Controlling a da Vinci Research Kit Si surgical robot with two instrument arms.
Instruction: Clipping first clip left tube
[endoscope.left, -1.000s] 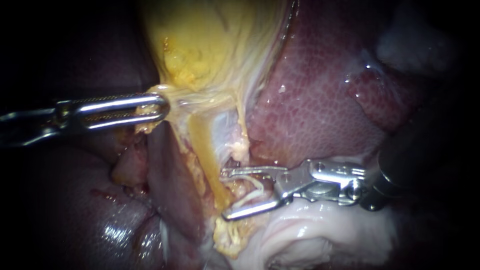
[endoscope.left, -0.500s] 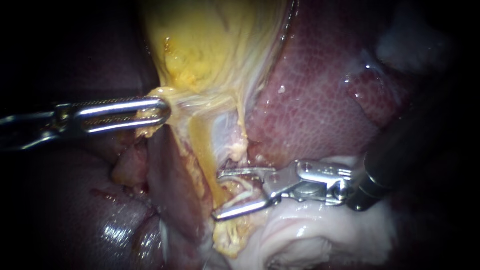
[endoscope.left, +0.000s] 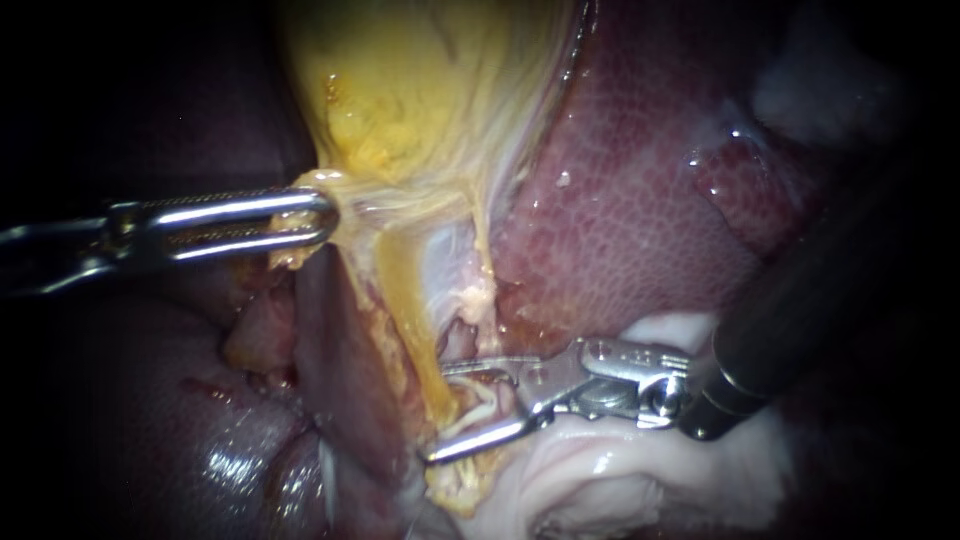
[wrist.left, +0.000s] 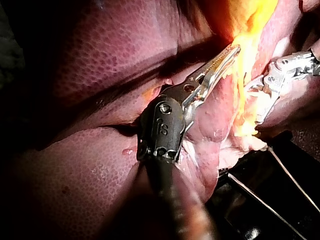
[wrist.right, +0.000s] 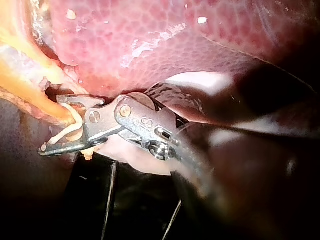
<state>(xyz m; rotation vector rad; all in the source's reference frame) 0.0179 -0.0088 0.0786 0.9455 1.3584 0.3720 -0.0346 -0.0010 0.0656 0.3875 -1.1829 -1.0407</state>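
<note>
My left instrument (endoscope.left: 305, 220) comes in from the left, its jaws shut on the yellow tissue at the gallbladder (endoscope.left: 420, 90) neck and holding it taut. A yellow tube (endoscope.left: 415, 320) runs down from there, with a paler strand (endoscope.left: 470, 300) just to its right. My right instrument (endoscope.left: 440, 412) has its jaws open and astride the lower end of the yellow tube, one jaw on each side. In the right wrist view a white clip (wrist.right: 70, 127) sits inside these jaws (wrist.right: 52, 124) against the tube (wrist.right: 35, 105). The left wrist view shows both instruments, left (wrist.left: 222, 62) and right (wrist.left: 262, 100).
The mottled red liver (endoscope.left: 640, 220) fills the right of the endoscope view, with a darker lobe (endoscope.left: 200, 420) at the lower left. Pale white tissue (endoscope.left: 620, 470) lies under the right instrument's shaft. Dark bench and thin wires (wrist.right: 110, 200) show below the tissue.
My right instrument has slid left and down, so its open jaws reach further across the yellow tube and more shaft shows. The left instrument has held still.
</note>
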